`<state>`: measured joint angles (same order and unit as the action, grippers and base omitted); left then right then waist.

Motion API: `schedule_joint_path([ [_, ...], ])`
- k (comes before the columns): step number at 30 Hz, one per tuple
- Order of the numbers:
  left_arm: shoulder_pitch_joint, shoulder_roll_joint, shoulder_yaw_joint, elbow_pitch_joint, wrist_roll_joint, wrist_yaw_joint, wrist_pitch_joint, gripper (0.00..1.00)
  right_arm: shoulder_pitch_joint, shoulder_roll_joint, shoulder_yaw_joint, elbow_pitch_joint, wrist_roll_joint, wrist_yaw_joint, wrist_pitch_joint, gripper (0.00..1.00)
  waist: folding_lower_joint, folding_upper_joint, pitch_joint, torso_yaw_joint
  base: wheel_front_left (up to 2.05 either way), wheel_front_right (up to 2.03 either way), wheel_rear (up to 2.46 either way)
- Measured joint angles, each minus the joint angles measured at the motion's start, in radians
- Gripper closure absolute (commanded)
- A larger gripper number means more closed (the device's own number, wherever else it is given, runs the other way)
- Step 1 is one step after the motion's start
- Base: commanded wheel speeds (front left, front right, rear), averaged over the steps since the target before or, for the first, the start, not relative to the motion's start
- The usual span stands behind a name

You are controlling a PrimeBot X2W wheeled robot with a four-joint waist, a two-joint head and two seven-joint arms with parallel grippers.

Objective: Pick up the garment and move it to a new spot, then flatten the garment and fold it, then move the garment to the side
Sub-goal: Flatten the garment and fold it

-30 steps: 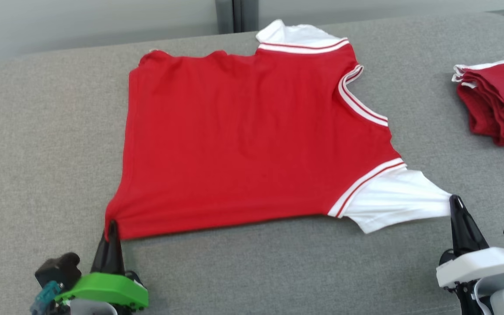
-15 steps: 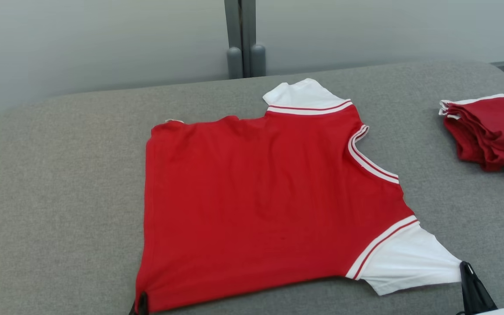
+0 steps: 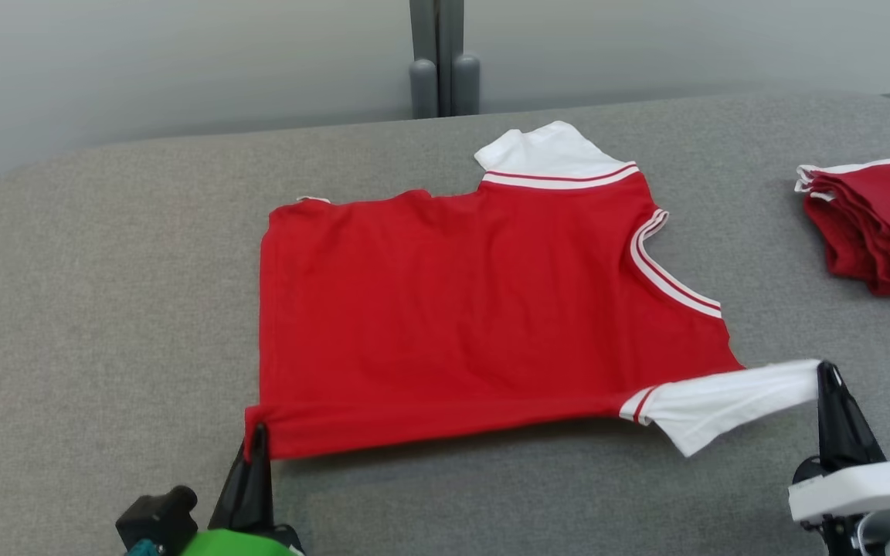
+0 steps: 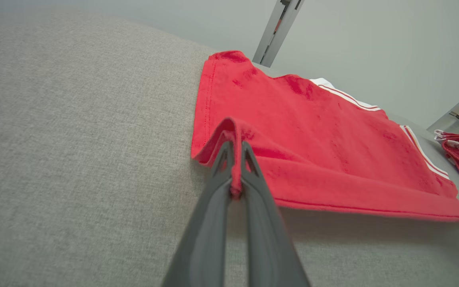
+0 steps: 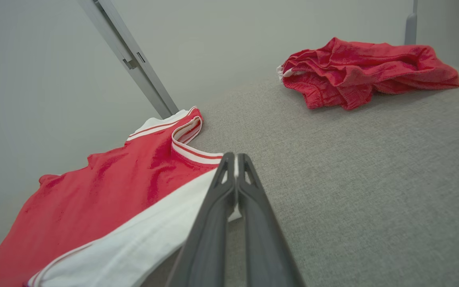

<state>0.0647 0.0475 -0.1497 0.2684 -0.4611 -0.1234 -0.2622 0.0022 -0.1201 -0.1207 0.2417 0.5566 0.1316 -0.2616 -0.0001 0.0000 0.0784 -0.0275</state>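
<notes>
Head view: left gripper [image 3: 259, 434] pinched near-left hem corner of red shirt [image 3: 453, 309], right gripper [image 3: 826, 372] pinched white sleeve [image 3: 723, 398] tip; near edge hung clear of grey cushion [image 3: 105, 309]

Left of the garment [image 3: 453, 309], the grey worktop [image 3: 105, 309] lies bare out to its rounded edge. Right of the garment, a folded red pile [image 3: 878, 224] occupies the far strip, with a bare lane between them. Behind the garment, past the worktop's edge, stands a grey post [image 3: 445, 62].
</notes>
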Motion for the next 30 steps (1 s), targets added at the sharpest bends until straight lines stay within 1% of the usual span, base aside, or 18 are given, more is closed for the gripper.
schedule_joint_path([
  [7, -0.128, 0.0, -0.004, 0.03, 0.004, -0.001, 0.0, 1.0, -0.175, -0.016, 0.04, 0.036, -0.011, 0.0, 0.0, 1.0, 0.0, 0.0, 0.061, 0.005, 0.0, 0.0, 0.0],
  [11, -0.197, 0.001, -0.015, 0.068, 0.007, -0.001, 0.0, 1.0, -0.283, -0.027, 0.071, 0.091, -0.037, 0.0, 0.0, 1.0, 0.0, 0.0, 0.101, 0.01, 0.0, 0.0, 0.0],
  [15, -0.257, 0.0, -0.02, 0.1, 0.011, -0.004, 0.0, 1.0, -0.366, -0.036, 0.081, 0.141, -0.058, 0.0, 0.0, 1.0, 0.0, 0.0, 0.138, 0.017, 0.0, 0.0, 0.0],
  [19, -0.305, 0.0, -0.016, 0.125, 0.021, -0.004, 0.0, 1.0, -0.43, -0.041, 0.072, 0.177, -0.08, 0.0, 0.0, 1.0, 0.0, 0.0, 0.174, 0.023, 0.0, 0.0, 0.0],
  [28, -0.385, 0.0, -0.014, 0.163, 0.033, -0.005, 0.0, 1.0, -0.512, -0.037, 0.064, 0.234, -0.123, 0.0, 0.0, 1.0, 0.0001, 0.0, 0.23, 0.027, 0.0, 0.0, 0.0],
  [29, -0.389, 0.0, -0.012, 0.17, 0.033, -0.005, 0.0, 0.55, -0.516, -0.035, 0.061, 0.248, -0.131, 0.0, 0.0, 0.53, 0.0001, 0.0, 0.233, 0.027, 0.0, 0.0, 0.0],
  [30, -0.39, 0.0, -0.009, 0.174, 0.034, -0.005, 0.0, 0.0, -0.517, -0.031, 0.059, 0.258, -0.132, 0.0, 0.0, 0.07, 0.0001, 0.0, 0.235, 0.026, 0.0, 0.0, 0.0],
])
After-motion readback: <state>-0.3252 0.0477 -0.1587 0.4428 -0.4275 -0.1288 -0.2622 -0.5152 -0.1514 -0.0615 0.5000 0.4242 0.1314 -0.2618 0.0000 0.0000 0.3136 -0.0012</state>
